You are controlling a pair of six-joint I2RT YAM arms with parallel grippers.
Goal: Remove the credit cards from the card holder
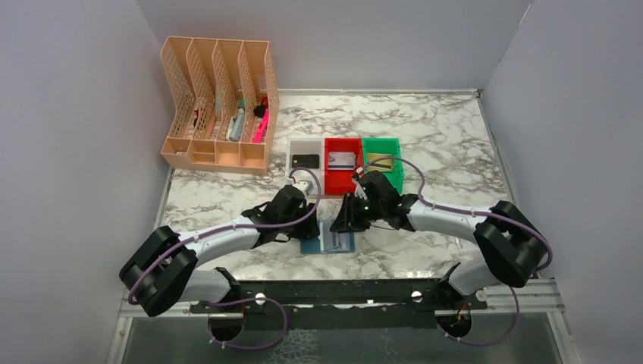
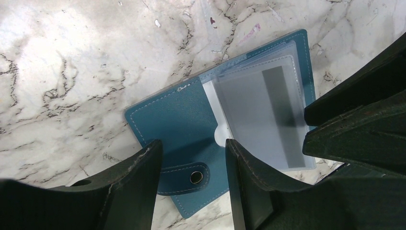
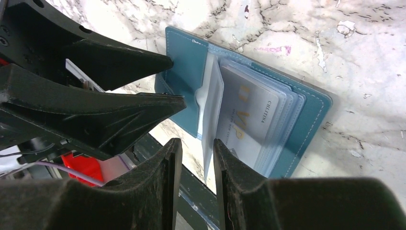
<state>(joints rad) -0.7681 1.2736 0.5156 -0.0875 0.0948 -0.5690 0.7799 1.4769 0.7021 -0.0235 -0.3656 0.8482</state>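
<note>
The blue card holder (image 1: 327, 243) lies open on the marble table between my two grippers. My left gripper (image 2: 191, 155) stands open, its fingers straddling the card holder's plain blue half (image 2: 177, 124) by the snap strap. The other half carries clear pockets with a silver-grey credit card (image 2: 268, 115) inside. In the right wrist view that card (image 3: 246, 120) shows gold lettering. One clear pocket leaf (image 3: 210, 110) stands up on edge, and its lower edge reaches into the narrow gap of my right gripper (image 3: 197, 155), whose jaws are mostly shut.
Behind the grippers stand a white bin (image 1: 294, 173), a red bin (image 1: 330, 178) and a green bin (image 1: 396, 171), each holding a card. A peach mesh file rack (image 1: 220, 106) fills the back left. Grey walls close in both sides.
</note>
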